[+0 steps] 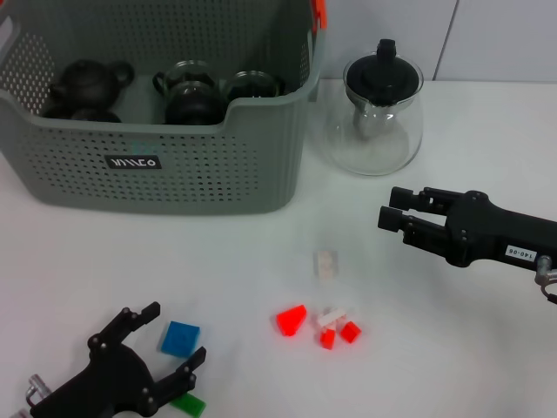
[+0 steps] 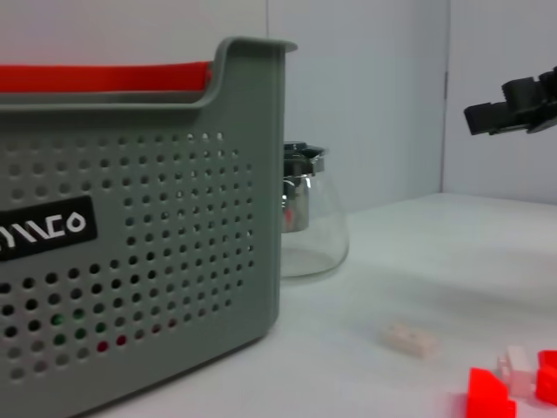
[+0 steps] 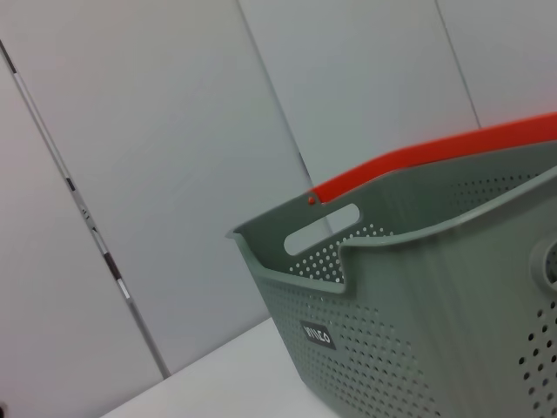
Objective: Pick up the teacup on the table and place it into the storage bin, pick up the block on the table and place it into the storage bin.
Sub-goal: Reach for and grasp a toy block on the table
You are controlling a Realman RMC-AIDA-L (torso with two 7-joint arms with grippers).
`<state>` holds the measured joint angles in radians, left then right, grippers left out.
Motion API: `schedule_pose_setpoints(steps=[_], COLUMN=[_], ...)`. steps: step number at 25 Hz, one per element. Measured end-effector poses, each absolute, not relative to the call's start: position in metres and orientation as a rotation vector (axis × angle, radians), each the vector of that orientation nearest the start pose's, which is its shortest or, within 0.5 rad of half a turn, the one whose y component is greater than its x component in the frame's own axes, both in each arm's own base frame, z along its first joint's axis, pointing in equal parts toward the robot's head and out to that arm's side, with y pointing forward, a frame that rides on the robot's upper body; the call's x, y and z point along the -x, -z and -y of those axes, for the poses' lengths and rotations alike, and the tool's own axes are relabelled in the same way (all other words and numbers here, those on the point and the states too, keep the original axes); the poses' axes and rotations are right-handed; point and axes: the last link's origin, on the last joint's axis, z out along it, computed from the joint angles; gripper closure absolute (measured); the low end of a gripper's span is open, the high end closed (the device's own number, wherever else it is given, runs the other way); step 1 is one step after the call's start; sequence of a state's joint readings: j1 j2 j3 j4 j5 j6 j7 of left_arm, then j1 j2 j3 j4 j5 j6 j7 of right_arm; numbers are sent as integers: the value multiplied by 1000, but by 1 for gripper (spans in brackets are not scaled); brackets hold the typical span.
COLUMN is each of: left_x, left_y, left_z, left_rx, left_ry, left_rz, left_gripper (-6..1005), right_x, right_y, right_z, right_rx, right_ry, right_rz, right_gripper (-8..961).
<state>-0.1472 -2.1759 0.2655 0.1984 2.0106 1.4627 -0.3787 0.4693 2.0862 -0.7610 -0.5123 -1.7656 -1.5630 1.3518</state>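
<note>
Only the head view looks into the storage bin (image 1: 165,165) — dark teapots sit inside. On the worktop (image 1: 435,348), the left pincer (image 1: 170,331) gapes empty around a blue block (image 1: 180,338). The right pincer (image 1: 387,218) hovers near the glass teapot (image 1: 376,113), fingers partly open, holding nothing.

The place is looking like a lab or test room arranged for robot trials. A plain white table (image 1: 452,348) is standing against bare pale wall panels (image 3: 157,174) with thin seams running between them. Household props are sitting out as test pieces: a grey-green storage bin (image 1: 174,174), a glass teapot (image 1: 376,113), and small coloured blocks (image 1: 292,320).
</note>
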Motion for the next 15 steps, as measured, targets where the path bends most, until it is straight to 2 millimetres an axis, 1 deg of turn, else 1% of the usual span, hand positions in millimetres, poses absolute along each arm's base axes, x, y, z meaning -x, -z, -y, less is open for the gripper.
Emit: schedule_pose_setpoints(steps=[6, 15], left_x=[351, 354], left_y=[81, 85], left_z=[-173, -171], left_rx=[2208, 2229], left_ry=[611, 578], left_rz=[396, 410], left_gripper=[130, 131], right_x=[-263, -264], right_y=[18, 18], right_z=[-310, -309], right_rx=[2614, 2613], right_ry=[-989, -989], right_rz=[-784, -787], right_gripper=[450, 448])
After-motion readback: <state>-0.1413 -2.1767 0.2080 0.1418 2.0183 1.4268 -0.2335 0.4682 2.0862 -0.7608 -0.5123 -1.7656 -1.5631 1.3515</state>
